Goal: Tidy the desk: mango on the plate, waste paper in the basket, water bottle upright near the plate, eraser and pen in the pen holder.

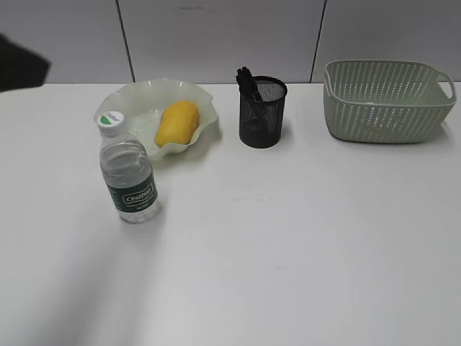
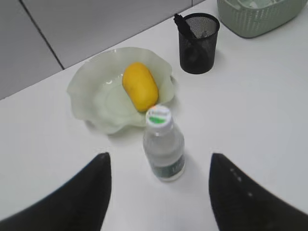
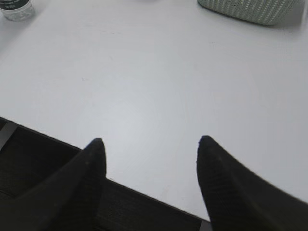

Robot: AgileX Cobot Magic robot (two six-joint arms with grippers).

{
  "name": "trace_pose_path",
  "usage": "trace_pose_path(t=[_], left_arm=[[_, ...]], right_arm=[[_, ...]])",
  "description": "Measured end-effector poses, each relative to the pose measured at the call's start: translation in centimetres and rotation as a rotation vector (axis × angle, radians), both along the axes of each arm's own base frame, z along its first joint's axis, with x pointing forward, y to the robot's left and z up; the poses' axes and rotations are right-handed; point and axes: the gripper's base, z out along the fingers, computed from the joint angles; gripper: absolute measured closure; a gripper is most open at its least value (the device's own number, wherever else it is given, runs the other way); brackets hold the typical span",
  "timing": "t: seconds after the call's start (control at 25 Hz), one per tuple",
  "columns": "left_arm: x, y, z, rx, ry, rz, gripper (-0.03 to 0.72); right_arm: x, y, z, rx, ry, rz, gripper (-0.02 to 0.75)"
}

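Both grippers stand released and empty: left gripper [image 2: 159,192] above the upright clear plastic water bottle [image 1: 128,171], right gripper [image 3: 149,183] over the plain white desk [image 1: 288,252]. Yellow mango [image 1: 176,123] lies on the ruffled pale green plate [image 1: 126,101]; bottle stands just beside it. Tidying appears complete; next move: retract. Grey panelled wall behind.

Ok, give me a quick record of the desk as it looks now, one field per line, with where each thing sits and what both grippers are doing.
mango: lying on the plate
water bottle: upright, cap on, in front of the plate
pen holder: upright, dark item sticking out
basket: far right, contents not clear
left gripper: open, empty, above the bottle
right gripper: open, empty, over the desk edge
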Motion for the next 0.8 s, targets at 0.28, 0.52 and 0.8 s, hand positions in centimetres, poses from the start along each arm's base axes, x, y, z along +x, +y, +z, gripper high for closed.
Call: trace_pose_path(t=[0.28,0.52,0.8], left_arm=[[-13.0,6.4,-2.4,-0.102,-0.164,0.020,0.196],[-17.7,8.8,-4.2,-0.230,-0.198,0.108,0.225],[-17.4,8.9,-5.7,-0.197,-0.073,0.162,0.290]], right_arm=[[0.0,0.0,0.0,-0.001,0.000,0.001,0.203],[0.0,0.0,0.0,-0.001,0.000,0.001,0.202],[0.0,0.0,0.0,-0.002,-0.002,0.002,0.200]])
